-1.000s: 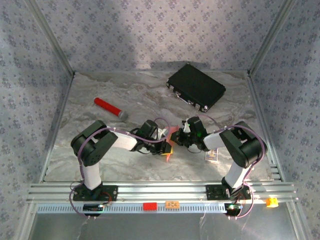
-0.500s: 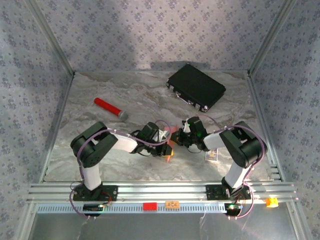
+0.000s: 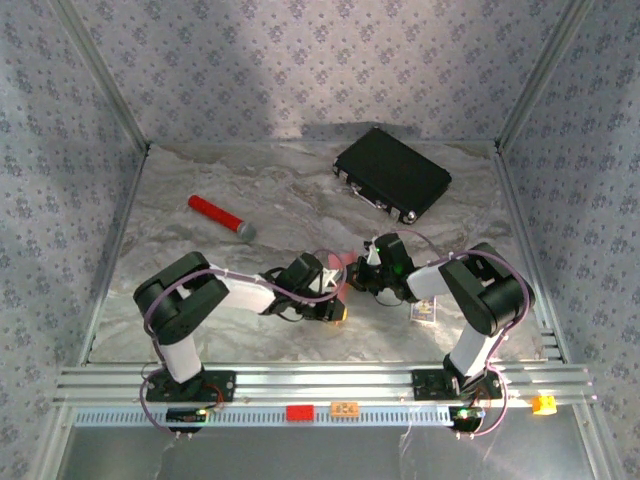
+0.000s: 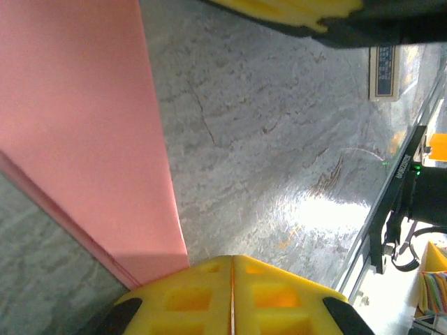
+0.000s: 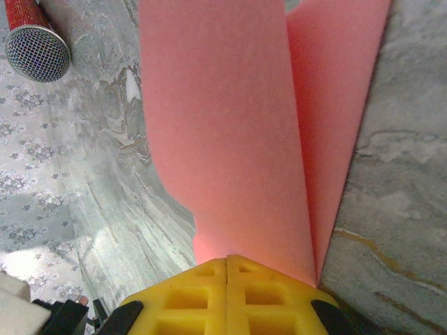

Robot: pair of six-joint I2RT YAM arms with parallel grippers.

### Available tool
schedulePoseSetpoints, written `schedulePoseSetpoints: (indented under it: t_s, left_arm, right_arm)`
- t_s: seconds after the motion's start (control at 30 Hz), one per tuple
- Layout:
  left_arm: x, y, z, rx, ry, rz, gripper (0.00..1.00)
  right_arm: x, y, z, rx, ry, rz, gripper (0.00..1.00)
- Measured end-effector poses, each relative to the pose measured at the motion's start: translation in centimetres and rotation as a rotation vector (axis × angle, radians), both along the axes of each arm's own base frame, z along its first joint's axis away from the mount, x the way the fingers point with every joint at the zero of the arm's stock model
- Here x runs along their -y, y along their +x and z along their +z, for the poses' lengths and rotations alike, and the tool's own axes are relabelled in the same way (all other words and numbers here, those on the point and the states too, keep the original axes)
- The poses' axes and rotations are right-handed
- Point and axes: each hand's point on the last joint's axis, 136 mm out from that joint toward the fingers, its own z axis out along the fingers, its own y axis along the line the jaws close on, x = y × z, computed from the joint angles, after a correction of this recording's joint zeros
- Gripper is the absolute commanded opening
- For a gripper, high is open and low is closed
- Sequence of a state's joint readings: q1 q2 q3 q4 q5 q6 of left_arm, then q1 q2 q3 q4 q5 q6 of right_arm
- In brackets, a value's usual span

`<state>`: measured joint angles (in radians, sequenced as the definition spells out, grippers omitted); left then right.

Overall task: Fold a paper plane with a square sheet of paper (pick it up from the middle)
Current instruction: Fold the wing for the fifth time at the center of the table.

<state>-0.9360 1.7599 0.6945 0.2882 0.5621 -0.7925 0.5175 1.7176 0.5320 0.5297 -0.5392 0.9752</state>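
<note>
- Salmon-pink paper is sitting between the two claws, a little toward 6 o'clock from the middle of the marble table. From overhead we are seeing it as a small pink patch.
- It is doubled over into two layers, with a narrow, pointed dart shape already, so we are judging this as a late fold.
- Our right claw is pinching the paper. Its yellow fingers are pressed together and both layers are running out of the seam between them.
- Our left claw is closed too, its fingers meeting with no gap. The paper's edge is coming in at its 10 o'clock side, and we cannot tell whether any of it is caught.
- We are expecting the paper to handle as thin, light and limp. It is likely to flop wherever it is unsupported and to take a stray crease at any careless squeeze.
- Pulling the claws apart is risking a tear, and the smooth tabletop is probably letting the paper slide when pressed.
- We are favouring a small bite close to the fold line, where the two layers are giving some stiffness, rather than a loose corner.
- Well apart from the paper, a black case is lying at 1 o'clock, a red microphone at 10 o'clock, and a small card at 4 o'clock.
</note>
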Motion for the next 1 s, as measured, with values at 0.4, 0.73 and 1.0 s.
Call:
schedulePoseSetpoints:
  t_s: [0.4, 0.73, 1.0]
  left_arm:
    - [-1.0, -2.5, -0.1, -0.014, 0.027, -0.038, 0.06]
    - [-4.4, -0.4, 5.5, 0.073, -0.038, 0.088, 0.09]
    - [-3.3, 3.9, 5.8, 0.04, -0.065, 0.152, 0.09]
  right_arm:
    - [0.0, 0.0, 0.0, 0.0, 0.0, 0.0, 0.03]
    - [-0.1, 0.0, 0.0, -0.013, 0.002, -0.018, 0.03]
    - [0.0, 0.0, 0.1, -0.021, -0.006, -0.056, 0.03]
